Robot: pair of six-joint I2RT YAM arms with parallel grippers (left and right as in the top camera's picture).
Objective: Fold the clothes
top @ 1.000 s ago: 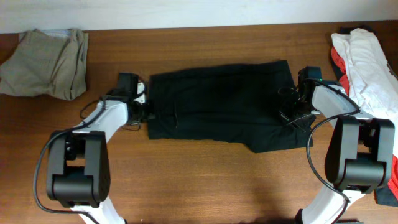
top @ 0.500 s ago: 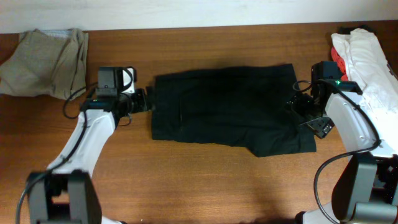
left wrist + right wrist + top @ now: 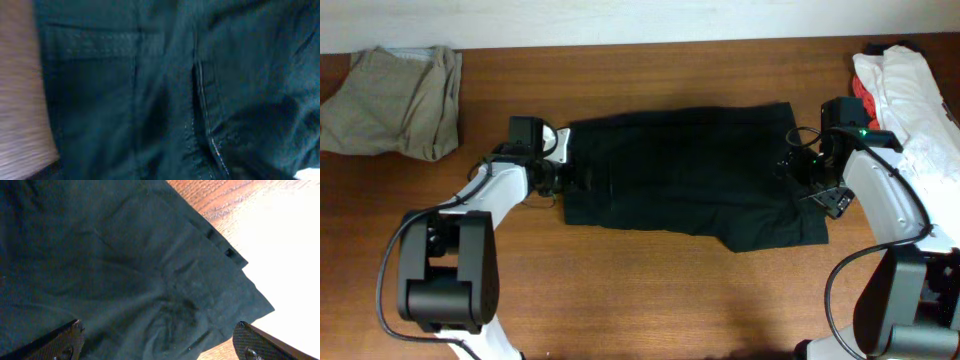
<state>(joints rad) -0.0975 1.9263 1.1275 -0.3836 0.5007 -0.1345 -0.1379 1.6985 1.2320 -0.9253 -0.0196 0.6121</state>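
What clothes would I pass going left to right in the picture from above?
Crumpled grey-khaki fabric garment → large black fabric shorts → rumpled white fabric garment

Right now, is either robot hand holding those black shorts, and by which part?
The right gripper is open over the black shorts, near their right edge, gripping nothing. The left gripper is at their left edge; it holds nothing yet.

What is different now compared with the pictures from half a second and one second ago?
In the last half second the left gripper moved slightly right at the left edge of the black shorts. The right gripper stayed at their right edge. Both grippers have opened since one second ago, releasing the shorts. The shorts, the khaki garment and the white garment did not move.
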